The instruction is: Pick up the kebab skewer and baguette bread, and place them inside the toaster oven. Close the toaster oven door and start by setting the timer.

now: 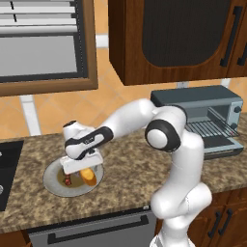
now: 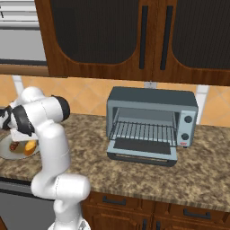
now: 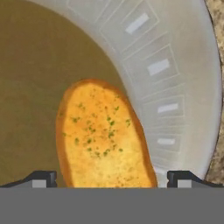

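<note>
The golden-orange baguette bread [image 3: 103, 135] lies on a grey plate [image 3: 175, 65], directly between my open gripper's [image 3: 111, 177] two fingertips [image 3: 43, 178]. From the left base view, the gripper [image 1: 83, 169] reaches down over the plate [image 1: 50, 185], just above the baguette [image 1: 88, 174]. The dark red kebab skewer [image 1: 68, 180] lies to the bread's left. The blue-grey toaster oven [image 1: 202, 103] stands at the right of the counter, its door [image 1: 219, 144] folded down and the wire rack showing. In the right base view, oven [image 2: 152, 101], door [image 2: 143, 150], baguette [image 2: 30, 147] and skewer [image 2: 15, 146] appear again.
A black stovetop [image 1: 7, 169] borders the plate on the left. Dark wooden wall cabinets [image 1: 178, 38] hang above the oven. A grey dishwasher front [image 1: 96, 229] sits below the speckled counter [image 1: 125, 173], whose bare stretch lies between plate and oven.
</note>
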Tool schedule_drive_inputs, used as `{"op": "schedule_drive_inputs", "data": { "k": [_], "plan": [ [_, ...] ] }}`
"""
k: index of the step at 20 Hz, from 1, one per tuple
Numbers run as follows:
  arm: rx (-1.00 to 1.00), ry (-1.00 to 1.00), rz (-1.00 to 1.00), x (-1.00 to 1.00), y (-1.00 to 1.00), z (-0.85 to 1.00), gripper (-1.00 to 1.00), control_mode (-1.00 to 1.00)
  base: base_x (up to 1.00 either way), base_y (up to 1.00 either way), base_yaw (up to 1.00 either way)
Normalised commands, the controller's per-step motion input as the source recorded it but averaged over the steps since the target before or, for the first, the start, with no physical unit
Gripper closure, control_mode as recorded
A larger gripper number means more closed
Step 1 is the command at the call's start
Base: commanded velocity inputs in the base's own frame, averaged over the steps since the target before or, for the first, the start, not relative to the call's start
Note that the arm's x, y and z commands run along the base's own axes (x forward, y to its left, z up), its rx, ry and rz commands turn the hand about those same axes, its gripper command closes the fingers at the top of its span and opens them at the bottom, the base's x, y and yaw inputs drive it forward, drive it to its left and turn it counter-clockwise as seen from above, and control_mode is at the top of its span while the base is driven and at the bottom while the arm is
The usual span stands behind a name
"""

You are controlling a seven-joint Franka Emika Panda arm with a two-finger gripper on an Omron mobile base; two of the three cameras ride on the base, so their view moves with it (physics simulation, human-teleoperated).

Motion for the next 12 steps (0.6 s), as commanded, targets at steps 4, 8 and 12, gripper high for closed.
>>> {"op": "schedule_drive_inputs", "data": {
  "k": [4,8,12],
  "plan": [
    [0.0,-0.06,0.0,0.0,0.0,-0.33,-1.0,-1.0,0.0,0.0,0.0],
    [0.01,-0.09,0.0,0.0,-0.07,-0.33,1.0,-1.0,0.0,0.0,0.0],
    [0.02,-0.13,0.0,0.0,-0.15,-0.41,1.0,-1.0,0.0,0.0,0.0]
  ]
}}
